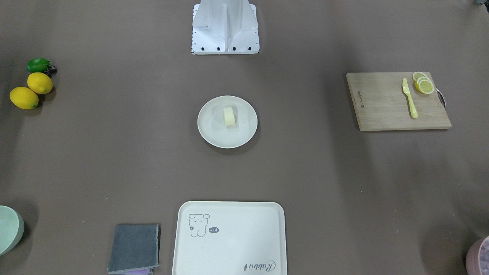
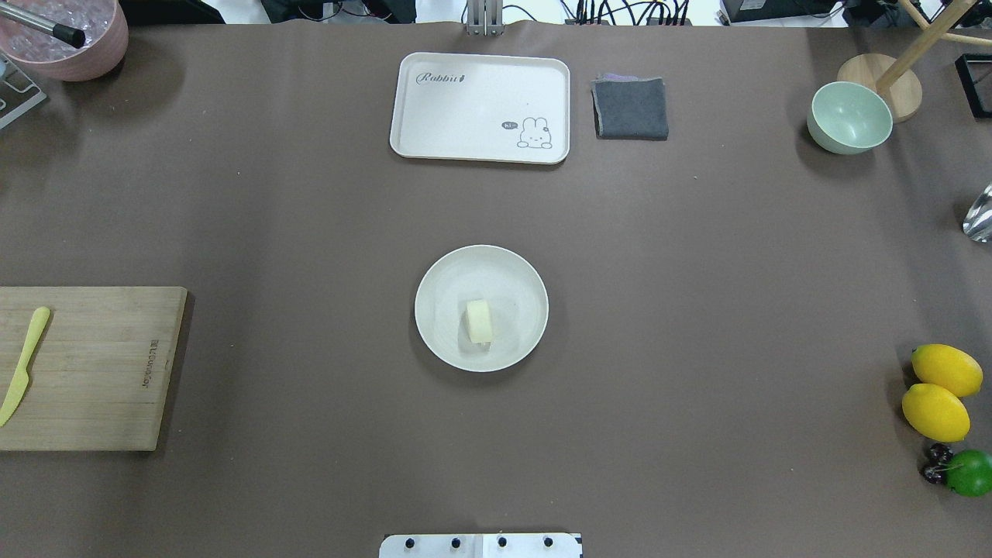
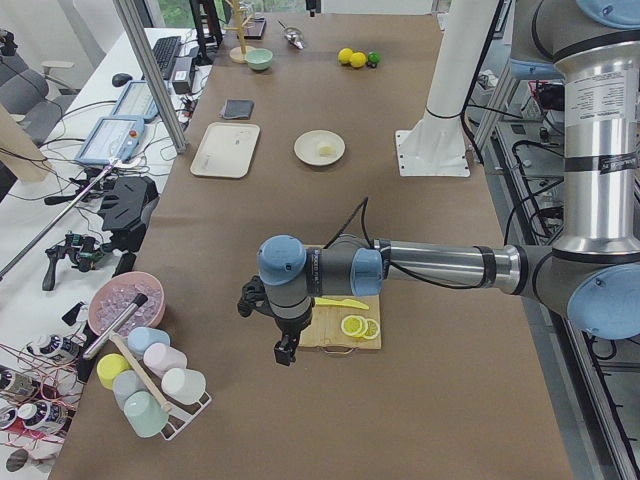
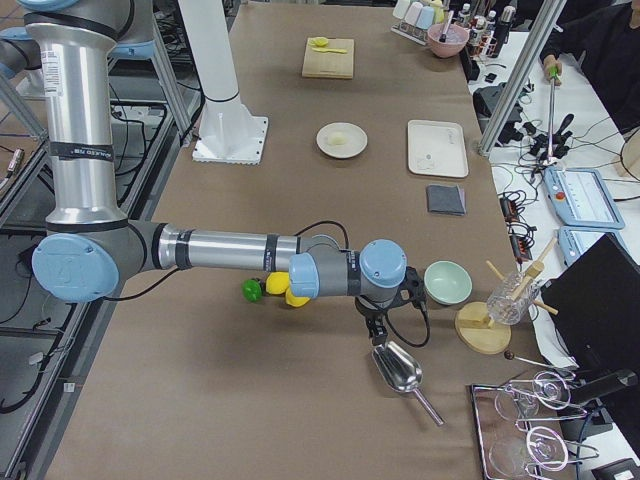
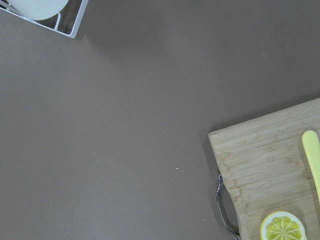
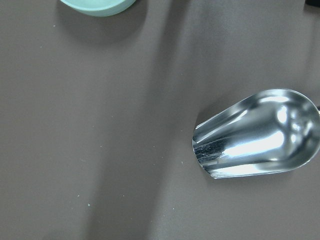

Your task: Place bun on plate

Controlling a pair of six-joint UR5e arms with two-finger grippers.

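Note:
The bun, a small pale cream lump, lies on the round cream-white plate at the table's centre, a little off the plate's middle. Neither arm is near it. My left gripper hangs over the table beside the cutting board at the robot's left end. My right gripper hangs above a metal scoop at the robot's right end. Both show only in the side views, so I cannot tell whether they are open or shut. No fingers appear in either wrist view.
A rabbit-drawing tray and a grey cloth lie at the far edge. A green bowl, two lemons, a lime and the metal scoop are on the robot's right. The cutting board holds a yellow knife and lemon slices.

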